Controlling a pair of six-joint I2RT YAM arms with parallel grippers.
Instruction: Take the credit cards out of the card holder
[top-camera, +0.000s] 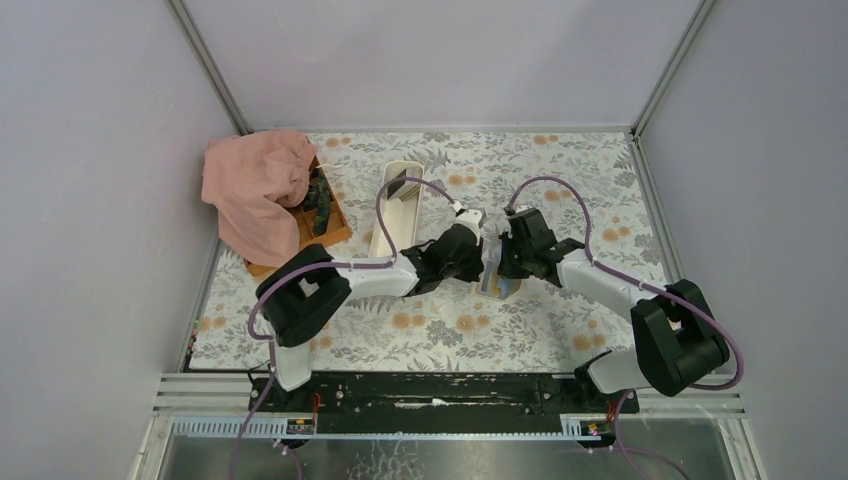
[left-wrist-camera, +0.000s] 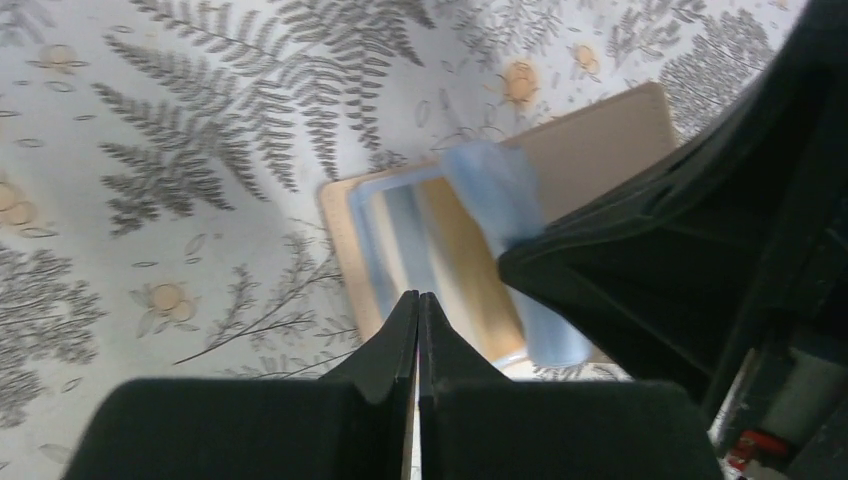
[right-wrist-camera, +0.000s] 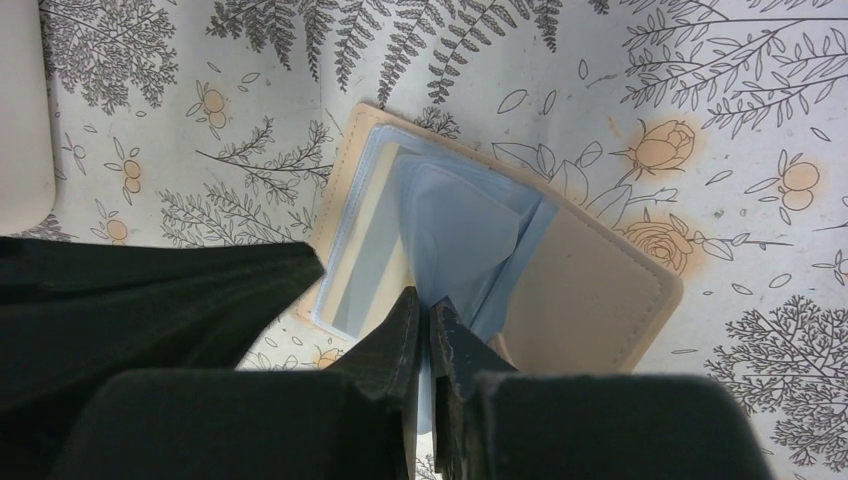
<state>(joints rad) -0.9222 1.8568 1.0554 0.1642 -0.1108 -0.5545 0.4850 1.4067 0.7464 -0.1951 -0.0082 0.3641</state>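
The card holder (top-camera: 497, 283) lies open on the floral cloth, tan cover (right-wrist-camera: 590, 280) down and light blue inside up. My right gripper (right-wrist-camera: 424, 305) is shut on its blue inner flap (right-wrist-camera: 460, 215) and holds the flap raised. A pale card (right-wrist-camera: 370, 255) sits in the clear pocket, also seen in the left wrist view (left-wrist-camera: 440, 250). My left gripper (left-wrist-camera: 418, 300) is shut, its tips at the holder's near edge beside the right gripper (left-wrist-camera: 700, 250). I cannot tell if it pinches anything. A dark card (top-camera: 404, 184) lies in the white tray.
The long white oval tray (top-camera: 385, 235) stands just left of the two grippers. A brown wooden box (top-camera: 330, 215) half covered by a pink cloth (top-camera: 255, 190) sits at the back left. Metal frame posts edge the table.
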